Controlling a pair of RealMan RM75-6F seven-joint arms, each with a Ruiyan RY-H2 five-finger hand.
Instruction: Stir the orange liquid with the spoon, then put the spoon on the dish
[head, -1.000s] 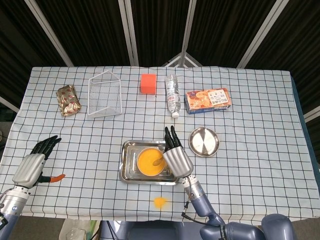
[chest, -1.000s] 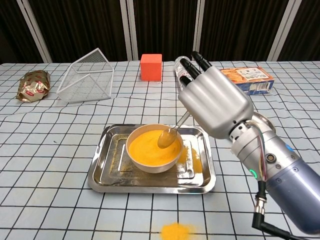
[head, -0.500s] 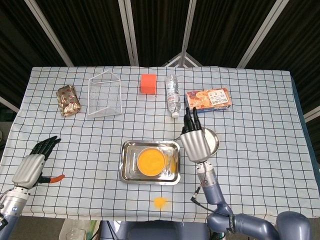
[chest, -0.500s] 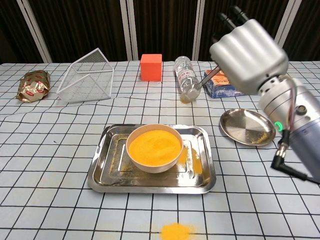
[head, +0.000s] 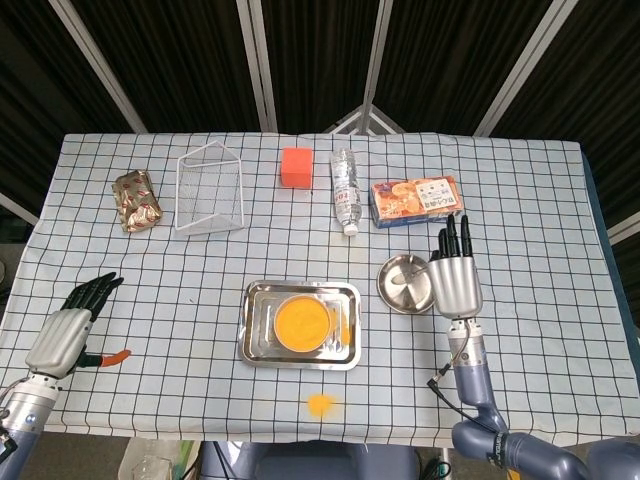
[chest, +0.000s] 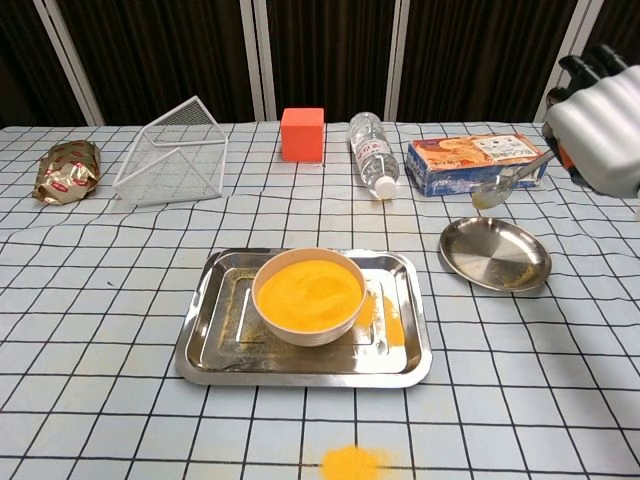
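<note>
The right hand (chest: 600, 135) grips the spoon (chest: 508, 182) by its handle, the spoon's head held in the air just over the dish (chest: 495, 254) — not touching it. The bowl (chest: 308, 295) of orange liquid sits in the tray (chest: 212, 338), well left of the dish. The left hand (head: 66, 330) hovers above the tabletop's (head: 520, 330) left edge, fingers apart, holding nothing.

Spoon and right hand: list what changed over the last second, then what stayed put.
The right hand, holding the spoon, lifted it out of the bowl of orange liquid and carried it rightward; the spoon now hangs above the dish, not yet set down. The left hand, the tray, the orange spill near the table's front edge and the items at the back stayed as they were.
</note>
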